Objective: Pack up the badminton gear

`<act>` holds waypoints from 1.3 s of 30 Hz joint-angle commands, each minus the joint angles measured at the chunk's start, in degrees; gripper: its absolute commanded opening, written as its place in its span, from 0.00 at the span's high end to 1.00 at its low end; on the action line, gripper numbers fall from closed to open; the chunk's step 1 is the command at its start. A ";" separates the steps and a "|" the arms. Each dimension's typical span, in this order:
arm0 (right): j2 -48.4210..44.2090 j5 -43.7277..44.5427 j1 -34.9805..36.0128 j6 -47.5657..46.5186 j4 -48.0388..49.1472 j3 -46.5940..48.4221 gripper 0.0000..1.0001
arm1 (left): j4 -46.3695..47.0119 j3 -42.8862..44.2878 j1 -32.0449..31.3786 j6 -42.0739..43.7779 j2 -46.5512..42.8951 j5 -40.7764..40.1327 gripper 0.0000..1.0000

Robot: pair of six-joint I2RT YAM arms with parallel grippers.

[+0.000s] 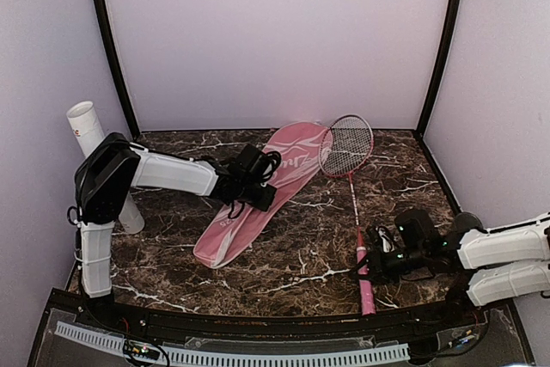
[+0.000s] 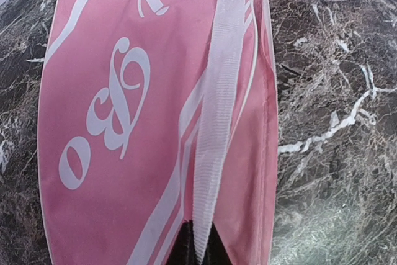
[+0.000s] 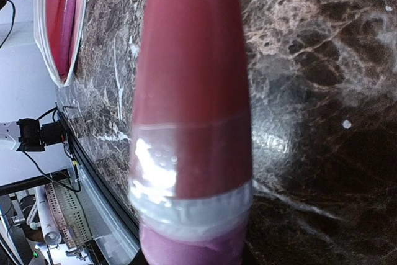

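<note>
The pink racket-shaped bag (image 1: 258, 199) lies slantwise across the middle of the marble table. My left gripper (image 1: 265, 198) is over its middle, shut on the bag's pale ribbon strap (image 2: 217, 122), which runs down between the dark fingertips (image 2: 183, 249). A red-framed racket (image 1: 347, 145) lies to the right of the bag, head far, pink handle (image 1: 366, 291) near. My right gripper (image 1: 371, 257) is shut on the top of that handle (image 3: 192, 91), which fills the right wrist view. A long white tube (image 1: 86, 126) stands at the far left behind my left arm.
The bag's open mouth (image 3: 59, 29) faces the near side and shows a red lining with a pink strip inside. Light walls with black corner posts (image 1: 112, 49) close in the table on three sides. A black rail (image 1: 258, 324) runs along the near edge.
</note>
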 commanded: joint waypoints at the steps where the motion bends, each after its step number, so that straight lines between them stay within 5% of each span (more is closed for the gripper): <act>1: 3.31 4.36 0.03 5.56 -2.13 -0.84 0.79 | -1.15 -2.72 0.38 -4.71 -5.73 1.87 1.00; 17: 7.95 16.96 -0.02 4.62 -0.76 2.89 0.45 | 2.14 -9.24 1.68 -9.12 -11.93 5.64 1.00; 28: 15.68 28.75 -4.62 -6.83 -6.47 15.37 0.24 | 4.58 -11.93 1.68 -10.22 -13.47 7.52 1.00; 33: 23.42 29.25 -7.31 -13.01 -5.25 22.09 0.24 | 4.84 -12.30 1.68 -9.76 -13.76 8.08 1.00; 39: 34.72 33.32 -8.59 -19.72 -9.03 33.59 0.39 | 4.92 -12.76 1.68 -9.82 -14.72 8.38 1.00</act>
